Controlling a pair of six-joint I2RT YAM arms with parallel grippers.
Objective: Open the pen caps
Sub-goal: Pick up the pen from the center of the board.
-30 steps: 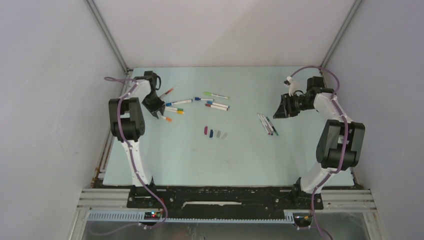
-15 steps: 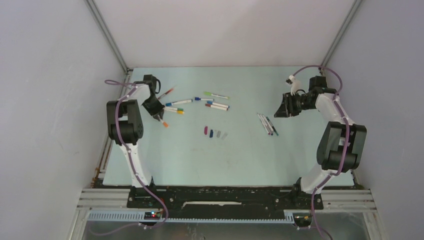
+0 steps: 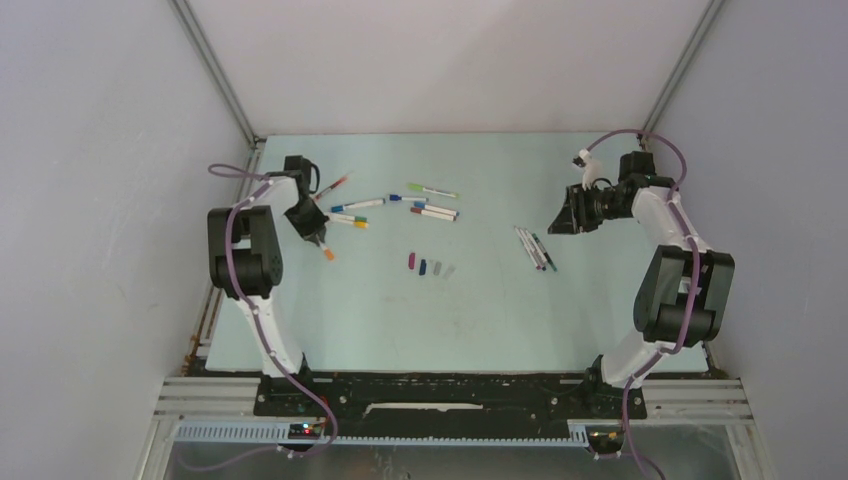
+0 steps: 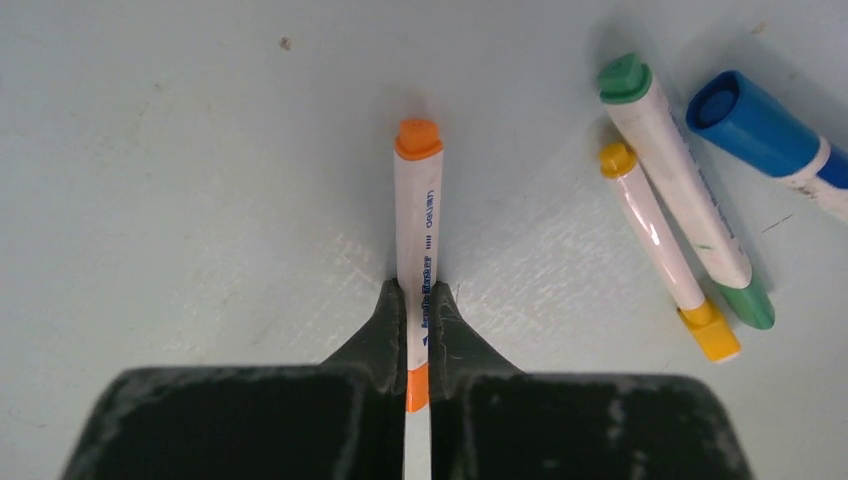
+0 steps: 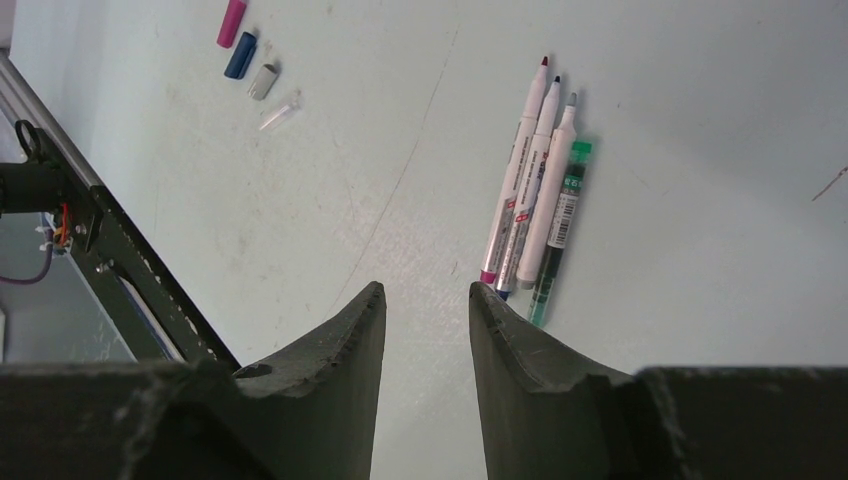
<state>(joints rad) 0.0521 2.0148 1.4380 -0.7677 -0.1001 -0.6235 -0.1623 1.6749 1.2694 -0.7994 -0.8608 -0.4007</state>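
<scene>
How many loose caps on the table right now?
4, in a short row on the table, near its middle: pink cap, blue cap, grey cap, clear cap. More could be hidden or too small to see.

The bench [image 4: 200, 150] has a matt, pale surface, smooth but with small scratches and dull scuffs. The orange pen [image 4: 417, 215] has a smooth white plastic barrel with printed letters and a slight shine. The yellow pen [image 4: 652, 230] looks glossier, with a bright highlight along it. The blue cap [image 4: 752, 122] is smooth plastic, half matt. The left fingers [image 4: 378, 335] and the right fingers [image 5: 335, 345] are black, matt and a little rough, with grey worn patches. One loose cap [image 5: 279, 116] is clear plastic. The frame rail [image 3: 200, 398] looks like bare metal.
</scene>
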